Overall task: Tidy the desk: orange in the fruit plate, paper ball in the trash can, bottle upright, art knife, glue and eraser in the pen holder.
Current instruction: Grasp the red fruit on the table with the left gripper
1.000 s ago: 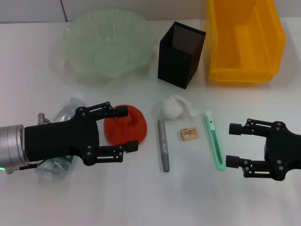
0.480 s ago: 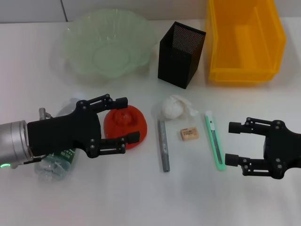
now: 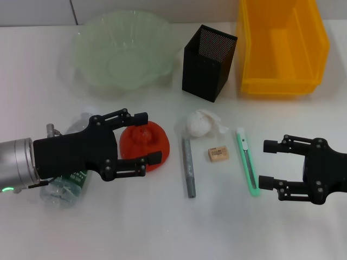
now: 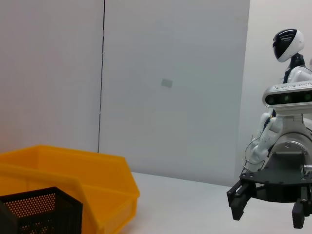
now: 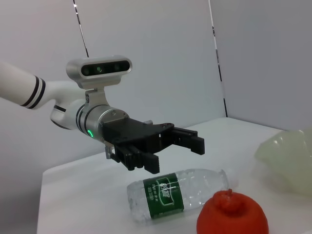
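Head view, lower left: the black left gripper (image 3: 145, 137) spreads open above the round orange fruit (image 3: 144, 142); lower right, the black right gripper (image 3: 267, 163) gapes beside the green art knife (image 3: 247, 161).

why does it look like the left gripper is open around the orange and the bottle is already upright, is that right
Not quite. The bottle is not upright: it lies on its side on the table, as the right wrist view shows. The left gripper is open, but above the orange, not around it.
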Robot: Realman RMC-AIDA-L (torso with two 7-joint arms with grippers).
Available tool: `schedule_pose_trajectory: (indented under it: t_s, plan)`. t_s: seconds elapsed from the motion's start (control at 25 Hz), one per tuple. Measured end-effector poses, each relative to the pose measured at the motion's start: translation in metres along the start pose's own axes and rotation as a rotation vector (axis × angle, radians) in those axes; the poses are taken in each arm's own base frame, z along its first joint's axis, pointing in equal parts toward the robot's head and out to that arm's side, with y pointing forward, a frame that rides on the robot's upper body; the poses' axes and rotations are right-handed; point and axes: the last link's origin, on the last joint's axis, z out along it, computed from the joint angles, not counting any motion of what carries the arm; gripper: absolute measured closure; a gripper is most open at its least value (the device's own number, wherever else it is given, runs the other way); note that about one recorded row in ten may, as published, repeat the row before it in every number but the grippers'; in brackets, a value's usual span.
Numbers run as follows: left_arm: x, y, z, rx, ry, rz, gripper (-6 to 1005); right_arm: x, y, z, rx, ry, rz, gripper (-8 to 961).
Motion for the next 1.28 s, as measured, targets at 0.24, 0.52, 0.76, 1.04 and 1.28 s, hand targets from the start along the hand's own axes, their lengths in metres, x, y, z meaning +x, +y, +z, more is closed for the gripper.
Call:
schedule_pose_trajectory:
  t_s: [0.24, 0.52, 0.76, 1.04, 1.28]
  plan:
    - [0.0002, -0.0001, 0.0001, 0.000, 0.001, -0.001, 158, 0.0001, -0.0005, 0.0002, 0.002, 0.001, 0.001, 184]
    - [0.0008, -0.0009, 0.0006, 0.003, 0.003, -0.001, 157, 0.0004, -0.0005, 0.0002, 0.003, 0.001, 0.003, 184]
    - [0.0001, -0.0012, 0.0009, 0.003, -0.004, -0.002, 157, 0.0024, 0.0008, 0.0005, 0.004, -0.003, 0.012, 184]
    - [-0.0006, 0.0010, 0.0018, -0.011, -0.007, -0.004, 157, 0.0028, 0.0008, -0.0004, 0.009, -0.005, 0.011, 184]
    - [-0.0031, 0.0030, 0.0024, -0.011, -0.006, -0.016, 157, 0.0025, 0.0007, 0.0002, 0.006, -0.004, 0.009, 184]
